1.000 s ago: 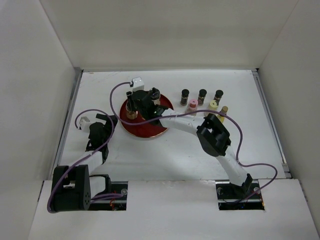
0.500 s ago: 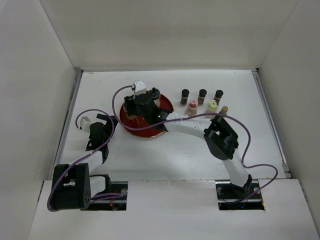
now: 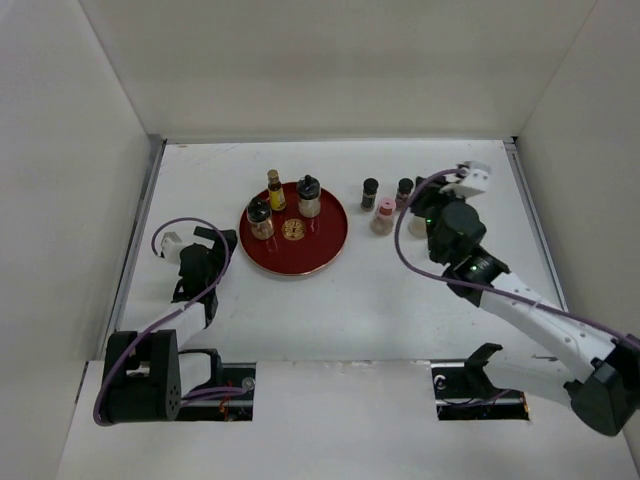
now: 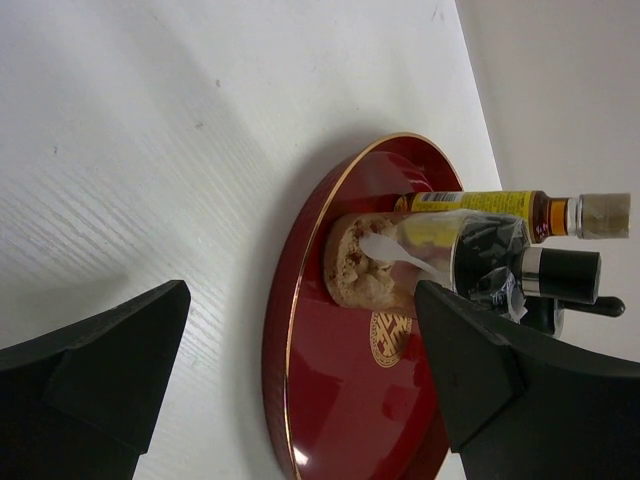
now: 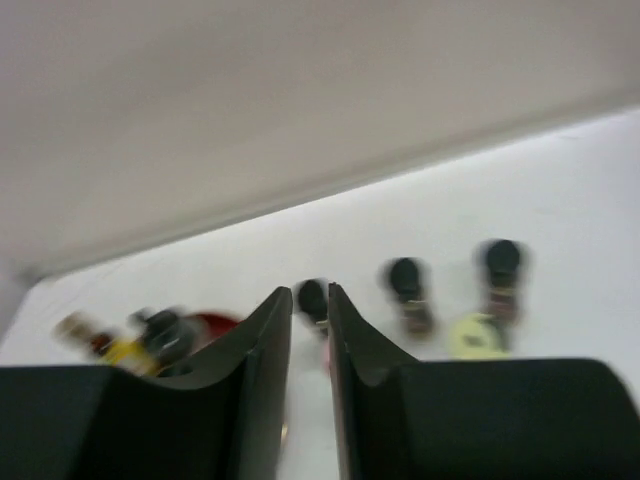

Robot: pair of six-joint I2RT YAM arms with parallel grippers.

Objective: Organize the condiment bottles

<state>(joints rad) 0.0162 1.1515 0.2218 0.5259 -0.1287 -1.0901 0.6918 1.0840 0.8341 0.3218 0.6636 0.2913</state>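
Seemingly empty, the right gripper [image 5: 310,296] has its fingers nearly closed, loose condiment bottles [image 5: 405,285] just ahead. The left gripper [image 4: 300,300] is spread wide, three more bottles [image 4: 370,270] ahead on the red tray [image 4: 330,420].

White arm links [image 3: 540,315], black joints [image 3: 455,235], purple cables [image 3: 190,220], black wedge-shaped claw fingers [image 4: 100,370].

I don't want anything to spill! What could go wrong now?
The right gripper is near the pink-capped bottle and black-capped bottle, which stand close together; grabbing one might topple the other. Its camera view is blurred, so it may be moving fast and could bump them.
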